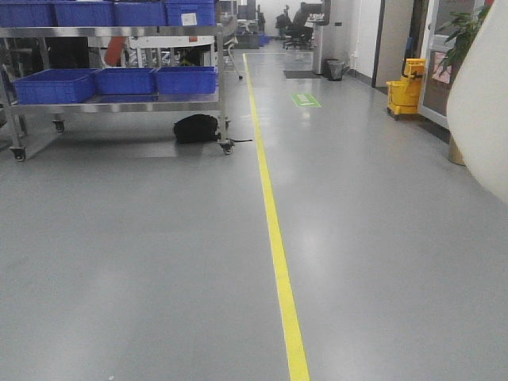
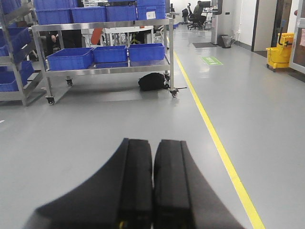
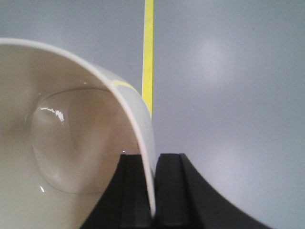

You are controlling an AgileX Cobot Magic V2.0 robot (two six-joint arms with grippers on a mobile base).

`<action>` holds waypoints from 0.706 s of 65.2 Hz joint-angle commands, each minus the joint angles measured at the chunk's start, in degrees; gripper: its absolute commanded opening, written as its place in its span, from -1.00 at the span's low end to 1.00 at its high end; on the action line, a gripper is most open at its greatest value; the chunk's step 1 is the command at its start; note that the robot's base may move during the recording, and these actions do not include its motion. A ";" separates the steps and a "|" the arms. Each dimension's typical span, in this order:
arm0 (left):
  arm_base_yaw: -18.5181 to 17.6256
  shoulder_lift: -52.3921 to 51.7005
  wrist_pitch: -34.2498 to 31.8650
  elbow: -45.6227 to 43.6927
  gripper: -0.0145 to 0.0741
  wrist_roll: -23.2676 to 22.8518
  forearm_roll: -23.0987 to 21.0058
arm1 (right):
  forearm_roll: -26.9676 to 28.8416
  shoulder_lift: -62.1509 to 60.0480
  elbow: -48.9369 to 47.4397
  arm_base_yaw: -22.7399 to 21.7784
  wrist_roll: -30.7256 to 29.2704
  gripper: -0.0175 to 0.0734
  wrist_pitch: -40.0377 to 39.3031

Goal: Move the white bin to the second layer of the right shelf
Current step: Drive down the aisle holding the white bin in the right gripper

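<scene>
The white bin (image 3: 66,143) is a glossy cream tub, held up off the grey floor. My right gripper (image 3: 153,160) is shut on its rim, one finger inside the wall and one outside. Part of the bin's outer wall (image 1: 481,111) fills the right edge of the front view. My left gripper (image 2: 153,143) is shut and empty, hanging over bare floor. The right shelf's second layer with roller rails is out of view.
A wheeled steel cart (image 1: 119,103) with blue crates (image 1: 127,79) stands far left, a black bag (image 1: 196,128) under it. A yellow floor line (image 1: 274,222) runs down the aisle. A yellow mop bucket (image 1: 405,94) and a potted plant (image 1: 460,40) stand at the right wall.
</scene>
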 commanded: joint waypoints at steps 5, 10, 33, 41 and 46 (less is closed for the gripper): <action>-0.22 -0.75 -4.82 2.11 -0.48 -0.15 -0.35 | 0.42 -0.19 -1.76 0.15 -0.22 -0.47 -4.80; -0.22 -0.75 -4.82 2.11 -0.48 -0.15 -0.35 | 0.42 -0.19 -1.76 0.15 -0.22 -0.47 -4.80; -0.22 -0.75 -4.82 2.11 -0.48 -0.15 -0.35 | 0.42 -0.19 -1.76 0.15 -0.22 -0.47 -4.80; -0.22 -0.75 -4.82 2.11 -0.48 -0.15 -0.35 | 0.42 -0.19 -1.76 0.15 -0.22 -0.47 -4.80; -0.22 -0.75 -4.82 2.11 -0.48 -0.15 -0.35 | 0.42 -0.19 -1.76 0.15 -0.22 -0.47 -4.80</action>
